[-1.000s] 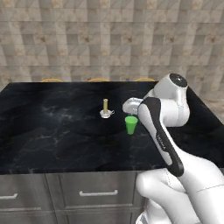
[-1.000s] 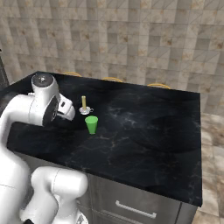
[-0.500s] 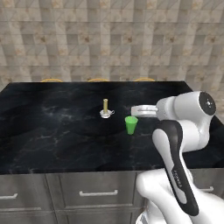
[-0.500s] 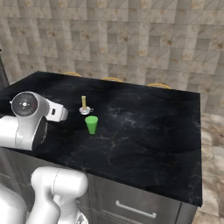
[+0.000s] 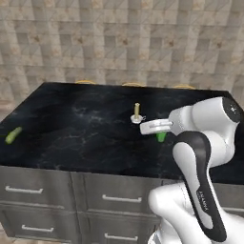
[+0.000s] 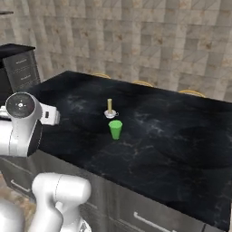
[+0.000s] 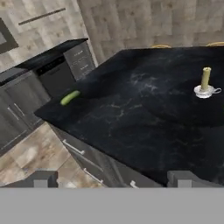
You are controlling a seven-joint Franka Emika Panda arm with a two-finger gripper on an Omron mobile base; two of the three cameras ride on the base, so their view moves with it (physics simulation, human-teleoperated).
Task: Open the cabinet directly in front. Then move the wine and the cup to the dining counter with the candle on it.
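dining counter (image 5: 71, 138): long black marble-look top with white veins, grey drawers with silver handles along its front
arm: white, bent over the near edge of the counter, wrist pointing along the top
gripper (image 7: 112, 178): jaws spread wide with nothing between them, held above the counter's near edge
cup (image 6: 115, 129): small bright green tumbler, upright on the counter, just beside the candle on the near side
candle (image 6: 109, 108): thin pale yellow stick in a white saucer holder, upright mid-counter
green oblong thing (image 5: 13, 135): lying at the counter's left edge, well apart from the cup
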